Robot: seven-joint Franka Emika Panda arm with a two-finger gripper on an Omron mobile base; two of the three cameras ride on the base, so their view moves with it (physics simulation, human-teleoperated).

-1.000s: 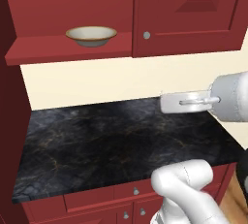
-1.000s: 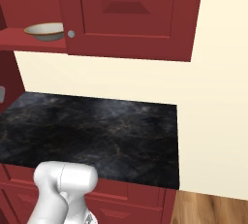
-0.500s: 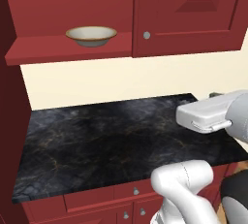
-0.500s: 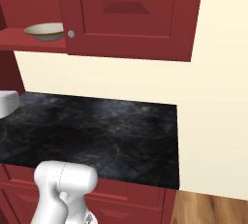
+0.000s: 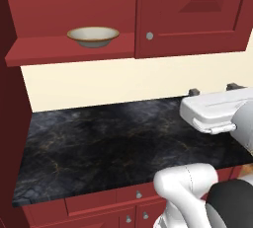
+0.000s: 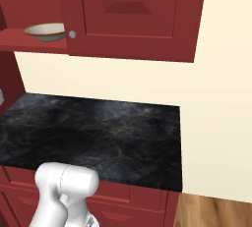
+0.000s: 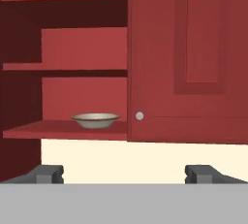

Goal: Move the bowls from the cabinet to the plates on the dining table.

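Observation:
A shallow cream-white bowl (image 5: 93, 35) with a tan-gold rim sits on the red shelf (image 5: 69, 52) of the open left part of the cabinet (image 5: 192, 15). The right base view has the same bowl (image 6: 45, 31) at the far left, beside the closed door (image 6: 133, 14). My gripper (image 5: 214, 89) hovers open and empty over the right end of the black counter, well to the right of the bowl and lower. From the hand, the bowl (image 7: 95, 119) lies ahead, left of the door knob (image 7: 139, 116), with the gripper (image 7: 124, 173) spread wide. The plates and dining table are out of view.
A black marble counter (image 5: 99, 138) runs under the cabinet, with red drawers (image 5: 99, 202) below it. A cream wall (image 6: 221, 98) bounds it on the right, and a dark red side panel (image 5: 10, 123) on the left. Higher shelves (image 7: 72, 65) show above the bowl.
The hand has turned from pointing left to facing the wall and cabinet, and sits slightly lower and further right. The bowl has not moved.

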